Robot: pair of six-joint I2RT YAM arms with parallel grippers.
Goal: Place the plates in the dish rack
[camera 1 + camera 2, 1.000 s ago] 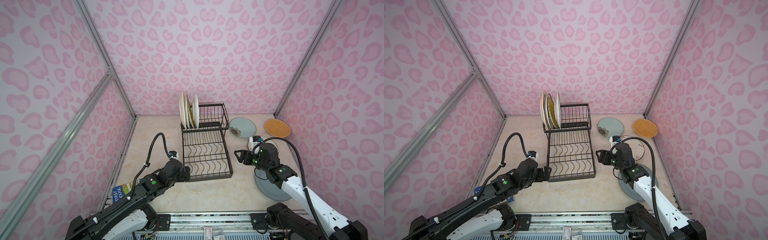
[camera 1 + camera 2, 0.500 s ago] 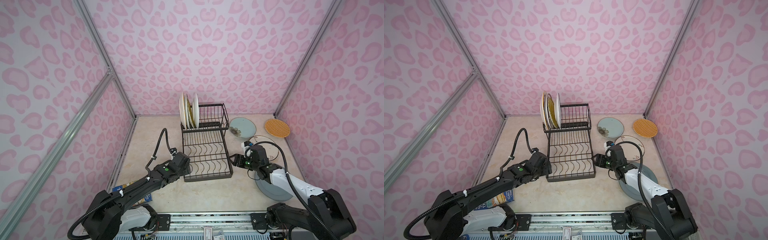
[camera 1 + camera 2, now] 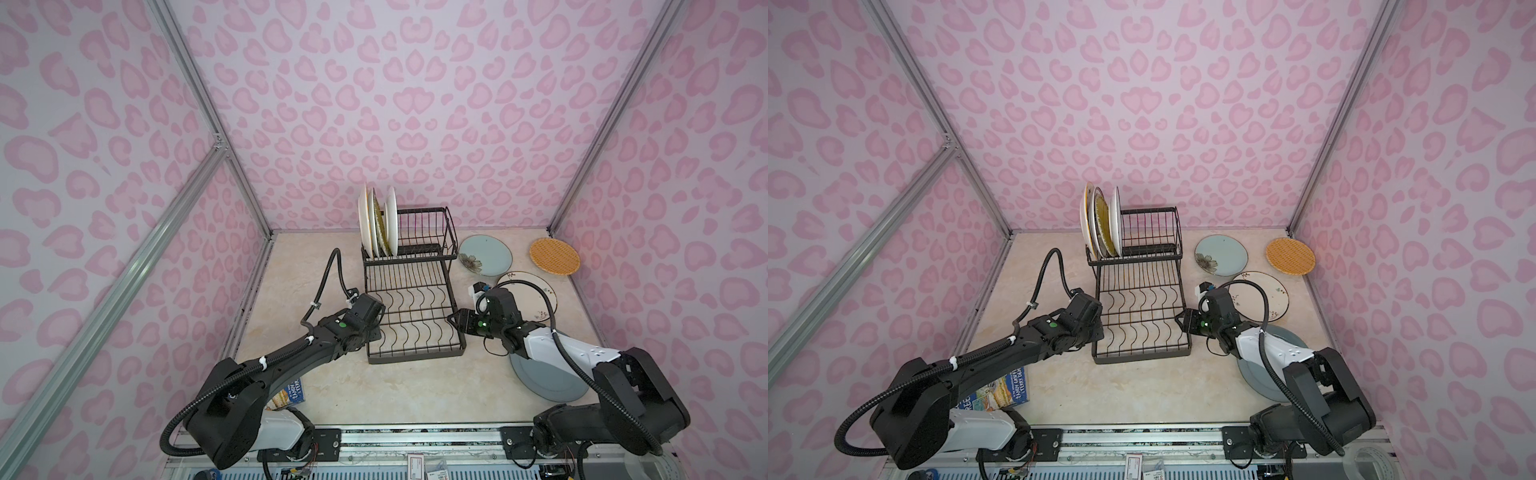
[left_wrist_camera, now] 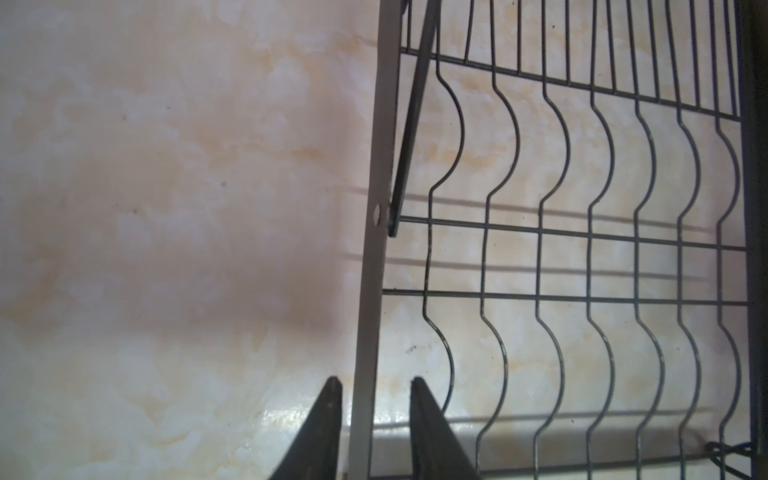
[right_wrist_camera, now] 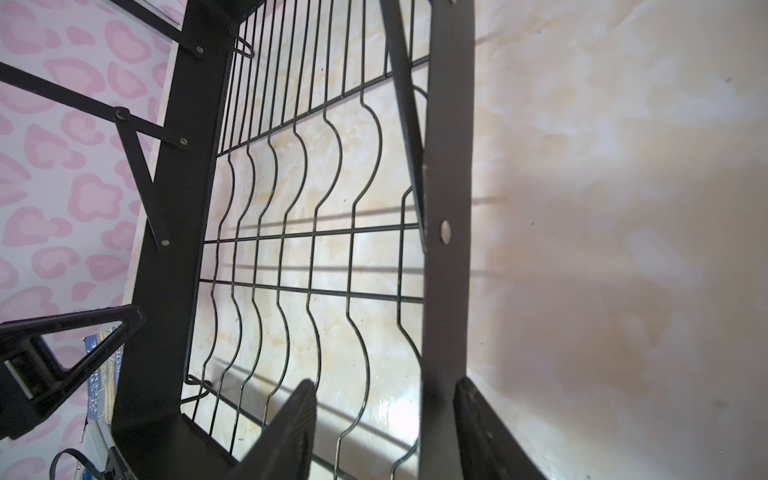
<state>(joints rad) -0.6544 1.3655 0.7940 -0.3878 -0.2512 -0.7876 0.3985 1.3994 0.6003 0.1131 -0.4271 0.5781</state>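
The black wire dish rack stands mid-table with four plates upright in its raised tier. My left gripper is open astride the tray's left side rail, with slim gaps on both sides. My right gripper is open astride the right side rail; one finger touches it. Flat on the table to the right lie a pale blue flowered plate, an orange woven plate, a white plate and a large grey-blue plate partly under my right arm.
A small blue printed box lies near the front left, half under my left arm. Pink patterned walls close in the table on three sides. The lower tray's wavy dividers hold nothing.
Both grippers have come in onto the lower tray's side rails, the right one moving left. Both pairs of jaws have narrowed around the rails.
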